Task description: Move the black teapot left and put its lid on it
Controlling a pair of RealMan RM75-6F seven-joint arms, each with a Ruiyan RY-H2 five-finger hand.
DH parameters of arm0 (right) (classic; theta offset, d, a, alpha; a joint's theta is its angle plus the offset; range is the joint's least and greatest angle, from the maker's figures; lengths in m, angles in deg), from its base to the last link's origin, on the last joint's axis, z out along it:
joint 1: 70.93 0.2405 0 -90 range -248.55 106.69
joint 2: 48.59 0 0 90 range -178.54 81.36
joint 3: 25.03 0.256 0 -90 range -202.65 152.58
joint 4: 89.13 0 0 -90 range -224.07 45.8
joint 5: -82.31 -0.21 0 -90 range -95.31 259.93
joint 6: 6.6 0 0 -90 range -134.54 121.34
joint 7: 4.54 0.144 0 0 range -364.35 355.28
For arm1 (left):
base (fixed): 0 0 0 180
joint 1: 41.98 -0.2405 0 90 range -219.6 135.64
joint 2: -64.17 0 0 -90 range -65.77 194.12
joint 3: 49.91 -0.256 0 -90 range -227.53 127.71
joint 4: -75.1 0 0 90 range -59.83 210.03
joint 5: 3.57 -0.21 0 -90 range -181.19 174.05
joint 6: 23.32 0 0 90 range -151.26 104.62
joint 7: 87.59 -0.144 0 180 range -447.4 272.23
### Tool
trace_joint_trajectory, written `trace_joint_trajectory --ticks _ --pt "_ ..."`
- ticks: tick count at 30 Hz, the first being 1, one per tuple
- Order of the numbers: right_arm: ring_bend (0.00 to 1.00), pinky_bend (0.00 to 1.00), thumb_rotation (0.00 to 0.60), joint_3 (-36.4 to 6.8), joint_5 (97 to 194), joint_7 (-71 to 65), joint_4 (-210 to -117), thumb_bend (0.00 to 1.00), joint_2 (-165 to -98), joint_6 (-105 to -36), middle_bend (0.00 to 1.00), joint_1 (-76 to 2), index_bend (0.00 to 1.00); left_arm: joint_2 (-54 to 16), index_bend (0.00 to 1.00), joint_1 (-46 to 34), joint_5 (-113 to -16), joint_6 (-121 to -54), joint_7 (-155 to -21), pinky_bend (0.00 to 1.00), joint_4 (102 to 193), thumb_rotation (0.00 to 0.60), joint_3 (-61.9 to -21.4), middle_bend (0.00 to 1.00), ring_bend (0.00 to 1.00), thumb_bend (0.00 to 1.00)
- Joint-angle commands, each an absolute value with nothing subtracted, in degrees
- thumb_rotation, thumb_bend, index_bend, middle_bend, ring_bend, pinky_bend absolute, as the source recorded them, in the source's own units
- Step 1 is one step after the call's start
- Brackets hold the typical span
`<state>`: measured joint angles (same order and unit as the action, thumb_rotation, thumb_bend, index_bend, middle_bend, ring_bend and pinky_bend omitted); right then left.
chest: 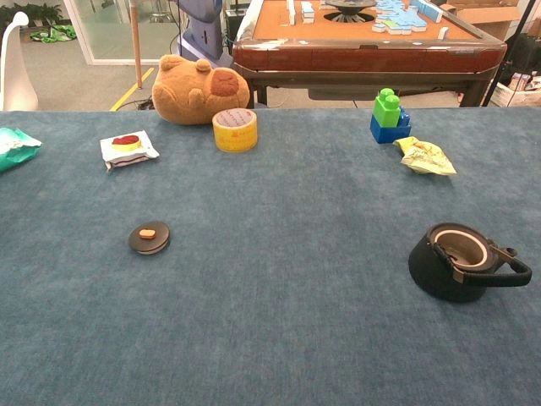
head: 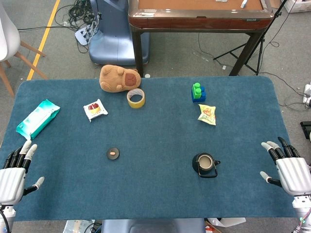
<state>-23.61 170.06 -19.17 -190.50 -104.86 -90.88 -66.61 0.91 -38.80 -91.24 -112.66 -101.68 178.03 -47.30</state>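
Observation:
The black teapot (head: 205, 164) (chest: 461, 261) stands uncovered on the blue table cloth, right of centre near the front, its handle folded down toward the front right. Its round black lid (head: 112, 154) (chest: 149, 237) with an orange knob lies flat on the cloth well to the left of the pot. My left hand (head: 13, 172) hovers above the table's front left corner, fingers spread and holding nothing. My right hand (head: 289, 167) hovers above the front right edge, fingers apart and empty, a good way right of the teapot. Neither hand shows in the chest view.
Toward the back lie a brown plush toy (head: 119, 78), a yellow tape roll (head: 136, 98), a small snack packet (head: 95, 109), a green-and-blue block stack (head: 198, 92) and a yellow packet (head: 207, 114). A teal wipes pack (head: 38, 118) lies at the left edge. A wooden table (head: 199, 17) stands behind.

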Motion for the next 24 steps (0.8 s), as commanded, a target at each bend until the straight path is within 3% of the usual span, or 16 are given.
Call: trace_joint_trajectory --ticks 1,24 --pt "0.08 0.20 0.600 -23.6 170.1 -19.0 -190.4 0.13 -104.8 -90.6 0.23 -66.5 0.21 0.8 0.00 -38.7 -91.2 -112.5 -101.9 0.06 178.2 0.600 -47.3 0.00 0.00 0.20" --pt "0.08 0.20 0.600 -25.4 175.1 -16.9 -191.1 0.13 -104.8 -87.7 0.23 -64.8 0.21 1.3 0.00 -39.0 -91.0 -112.0 -102.0 0.06 178.7 0.600 -47.8 0.00 0.00 0.20"
